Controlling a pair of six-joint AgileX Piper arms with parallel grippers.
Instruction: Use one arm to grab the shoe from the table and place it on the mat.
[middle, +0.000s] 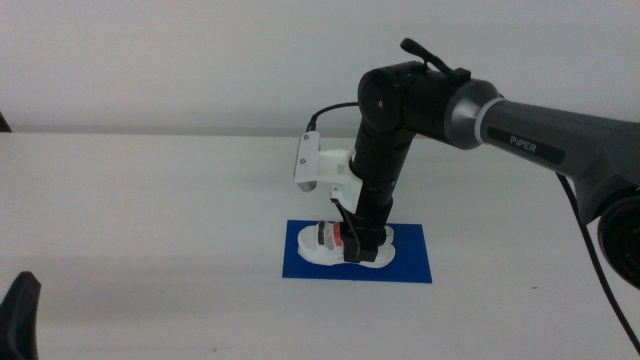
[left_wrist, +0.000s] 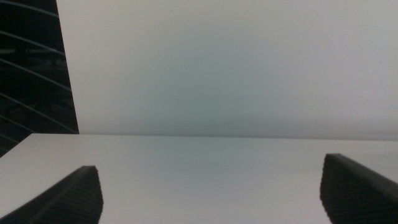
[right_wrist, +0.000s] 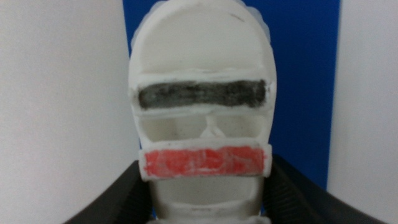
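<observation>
Right arm (middle: 520, 135) reached in from 3 o'clock side of middle view, grey forearm level, elbow bent, black wrist pointed straight down at centre. White camera mount (middle: 318, 165) stuck out toward 9 o'clock from wrist. Right gripper (middle: 358, 248) hung low, jaws clamped on shoe (middle: 335, 240), one on each side near heel. Left gripper (middle: 20, 315) waited at 8 o'clock corner, jaws spread wide apart.

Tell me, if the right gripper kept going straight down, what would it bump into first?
The right gripper points down with its jaws around the shoe, so it would probably press the shoe into the mat lying on the table.
</observation>
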